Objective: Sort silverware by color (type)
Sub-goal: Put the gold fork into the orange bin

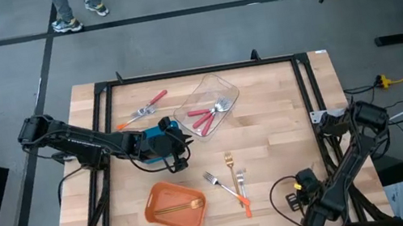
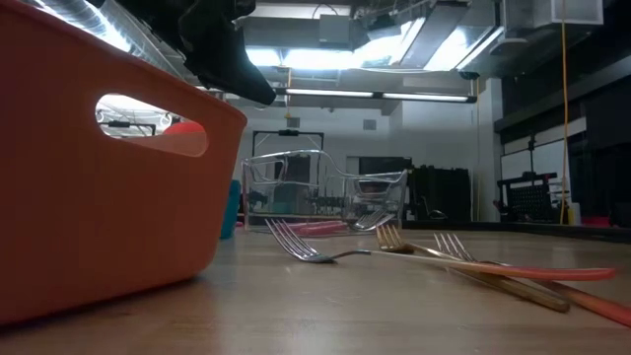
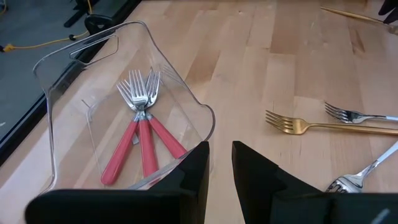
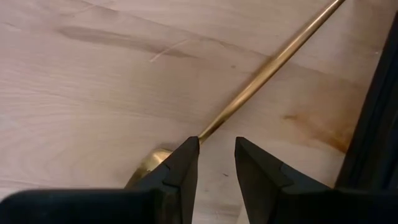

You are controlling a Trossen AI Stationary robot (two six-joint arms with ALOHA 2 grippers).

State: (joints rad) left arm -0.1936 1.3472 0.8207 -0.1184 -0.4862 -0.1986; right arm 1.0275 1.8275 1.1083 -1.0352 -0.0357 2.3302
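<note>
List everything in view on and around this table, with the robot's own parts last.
table: one, pale wood, centre
clear container: one, far middle of the table
red-handled forks: three, lying in the clear container
red-handled fork: one, loose, left of the clear container
orange container: one, near edge
gold forks: in the orange container, count unclear
gold fork: one, loose, table centre
orange-handled forks: two, silver heads, beside the loose gold fork
gold utensil: one, under the right claw
blue container: one, mostly hidden under the left arm
person's shoes: two, on the floor beyond the table
left claw: empty, slightly open, beside the clear container
right claw: slightly open, low over the gold utensil
</note>
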